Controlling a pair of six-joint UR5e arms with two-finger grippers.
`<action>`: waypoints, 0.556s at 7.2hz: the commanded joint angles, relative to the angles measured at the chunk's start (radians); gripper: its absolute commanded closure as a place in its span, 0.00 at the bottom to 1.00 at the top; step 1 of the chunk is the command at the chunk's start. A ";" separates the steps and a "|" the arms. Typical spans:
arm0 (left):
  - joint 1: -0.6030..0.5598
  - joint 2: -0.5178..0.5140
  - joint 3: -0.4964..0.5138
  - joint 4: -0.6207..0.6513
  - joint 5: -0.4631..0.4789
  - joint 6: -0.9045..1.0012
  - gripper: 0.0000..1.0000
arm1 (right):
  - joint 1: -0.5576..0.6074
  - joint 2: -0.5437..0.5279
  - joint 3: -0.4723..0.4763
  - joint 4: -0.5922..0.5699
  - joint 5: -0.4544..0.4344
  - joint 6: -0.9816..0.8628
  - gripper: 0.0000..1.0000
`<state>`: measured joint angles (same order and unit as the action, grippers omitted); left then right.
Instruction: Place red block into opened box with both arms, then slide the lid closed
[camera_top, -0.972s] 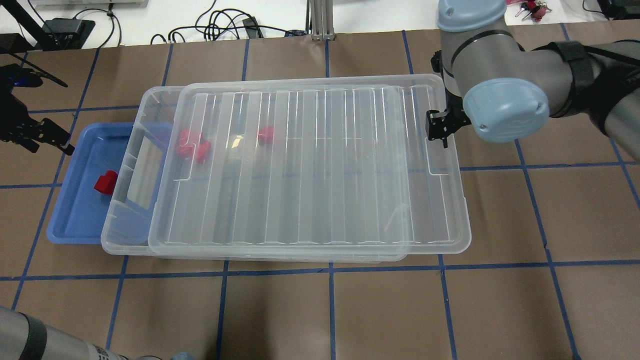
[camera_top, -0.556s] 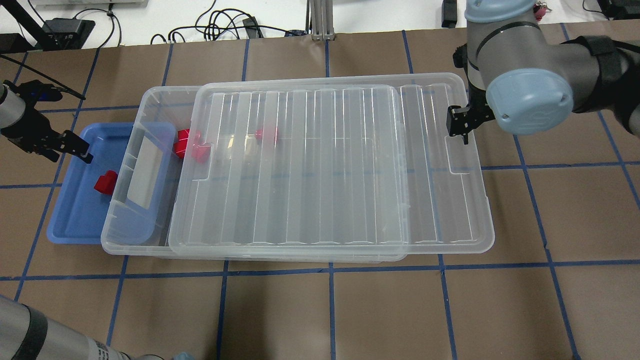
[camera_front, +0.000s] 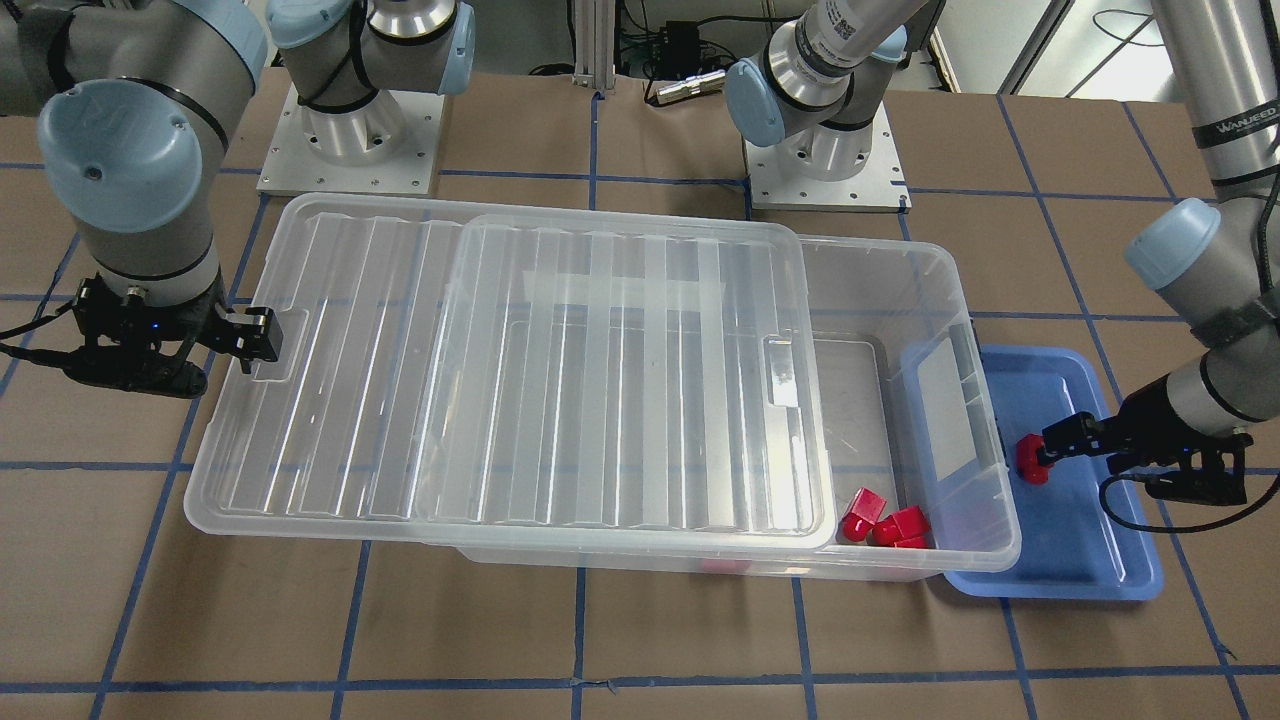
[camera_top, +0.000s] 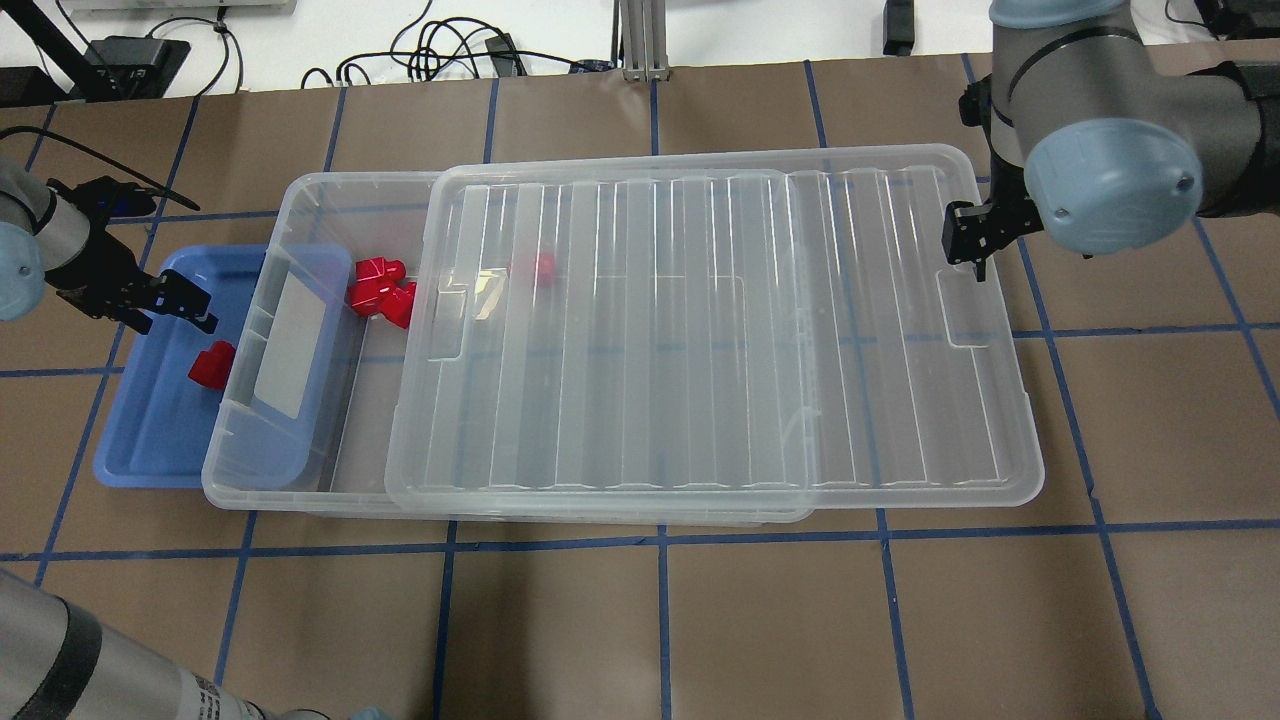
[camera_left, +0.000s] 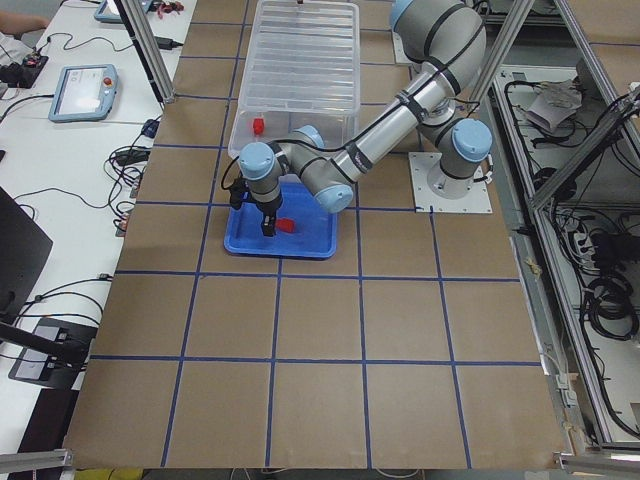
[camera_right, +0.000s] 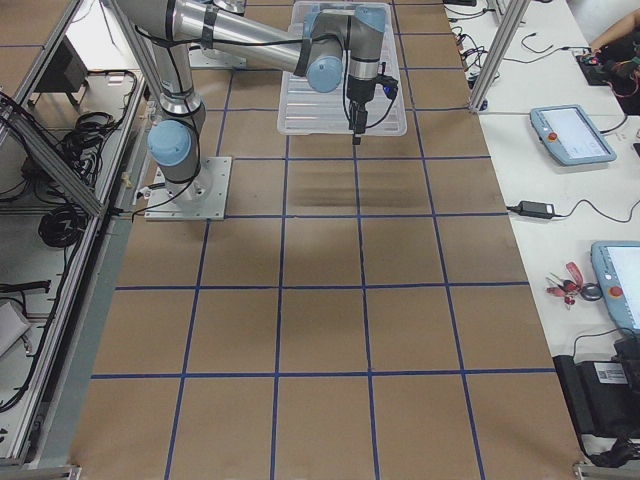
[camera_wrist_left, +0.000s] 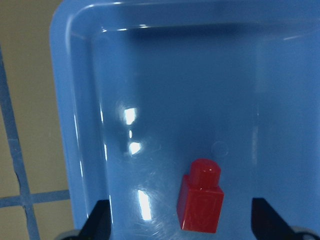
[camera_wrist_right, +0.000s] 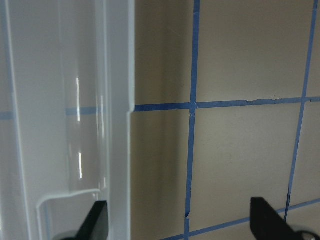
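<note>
One red block (camera_wrist_left: 200, 202) lies in the blue tray (camera_top: 140, 440), stub pointing away from the wrist camera. My left gripper (camera_top: 195, 305) hangs open just above it, and the block shows between the fingers (camera_wrist_left: 100, 222) in the left wrist view. Several more red blocks (camera_top: 378, 285) lie in the clear box (camera_top: 300, 190) at its uncovered left end, and one (camera_top: 540, 265) shows through the lid (camera_top: 720, 330). The lid overhangs the box's right end. My right gripper (camera_top: 965, 245) is open at the lid's right rim (camera_wrist_right: 120, 100), next to its handle notch.
The box's left end overlaps the blue tray's (camera_front: 1090, 560) right side. Brown paper with blue tape lines covers the table. Cables and a metal post (camera_top: 640, 40) lie along the far edge. The arm bases (camera_front: 350, 140) stand on the robot's side.
The lid has slid to the right along with my right gripper, uncovering the box's left end. My left gripper has moved in over the blue tray toward the red block.
</note>
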<state>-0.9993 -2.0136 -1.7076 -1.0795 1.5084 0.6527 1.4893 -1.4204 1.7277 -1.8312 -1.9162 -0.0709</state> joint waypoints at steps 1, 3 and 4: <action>-0.013 -0.013 -0.032 0.055 -0.010 -0.011 0.00 | -0.032 -0.002 0.000 0.004 -0.001 -0.016 0.00; -0.013 -0.019 -0.060 0.064 -0.010 -0.013 0.00 | -0.047 -0.002 -0.001 0.004 -0.001 -0.023 0.00; -0.013 -0.030 -0.060 0.064 -0.005 -0.010 0.00 | -0.047 -0.002 0.000 0.004 0.000 -0.023 0.00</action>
<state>-1.0120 -2.0339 -1.7610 -1.0191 1.4999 0.6409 1.4448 -1.4219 1.7269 -1.8270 -1.9171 -0.0921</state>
